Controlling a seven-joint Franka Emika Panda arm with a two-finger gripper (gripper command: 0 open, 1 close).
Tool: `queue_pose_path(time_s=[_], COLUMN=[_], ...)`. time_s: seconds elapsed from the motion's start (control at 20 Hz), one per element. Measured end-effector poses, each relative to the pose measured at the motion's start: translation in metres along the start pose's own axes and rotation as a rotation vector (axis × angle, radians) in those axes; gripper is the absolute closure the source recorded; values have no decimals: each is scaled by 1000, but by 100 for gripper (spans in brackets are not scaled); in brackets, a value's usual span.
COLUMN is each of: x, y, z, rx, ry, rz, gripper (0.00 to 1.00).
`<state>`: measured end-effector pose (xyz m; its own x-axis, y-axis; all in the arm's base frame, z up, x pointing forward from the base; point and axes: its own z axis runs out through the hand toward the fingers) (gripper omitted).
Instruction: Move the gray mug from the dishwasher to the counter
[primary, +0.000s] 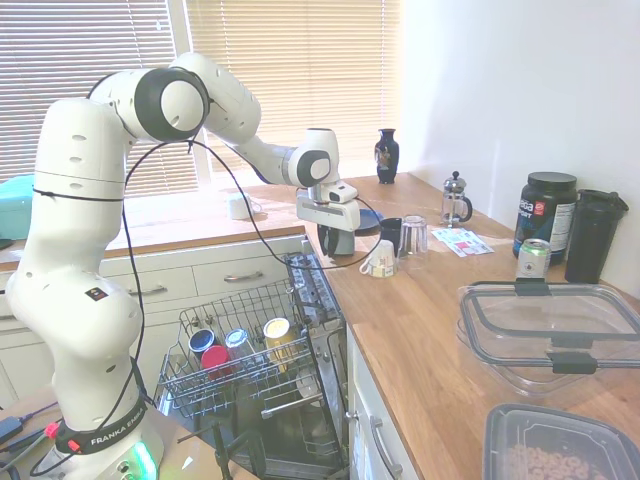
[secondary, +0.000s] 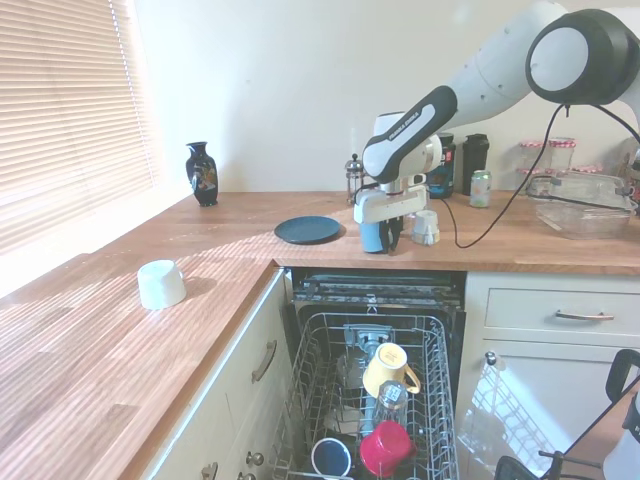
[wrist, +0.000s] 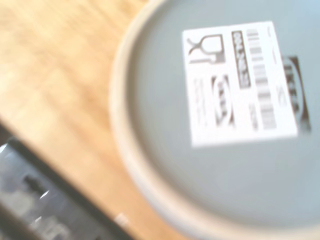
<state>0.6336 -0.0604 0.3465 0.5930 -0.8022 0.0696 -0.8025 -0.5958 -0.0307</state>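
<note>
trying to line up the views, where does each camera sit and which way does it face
First exterior: beside the arm's base, looking along the counter toward the blinds; whole arm shows, gripper at the gray mug.
Second exterior: opposite side, over the corner worktop, facing the dishwasher rack; forearm enters from the right.
Wrist: straight down on the mug's labelled base; no arm visible.
Both exteriors share the mug, blue plate and vase.

The counter (secondary: 200, 270) bears the gray mug (secondary: 372, 236), plate (secondary: 308, 230), vase (secondary: 201, 173).
</note>
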Motion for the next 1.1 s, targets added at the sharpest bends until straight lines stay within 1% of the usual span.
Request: queue_pose_path(time_s=[0.15,0.2,0.4,0.85,1.1], x=[10,13,22,35,31], y=[-1,-3,-13,-13,-13], z=[9,10,11,9,9], rx=[-20,-28,-54,-72,-76], ry=[-14,-25,-45,-38,-34], rz=[9,15,18,27,29], gripper=[100,0,0,0,0])
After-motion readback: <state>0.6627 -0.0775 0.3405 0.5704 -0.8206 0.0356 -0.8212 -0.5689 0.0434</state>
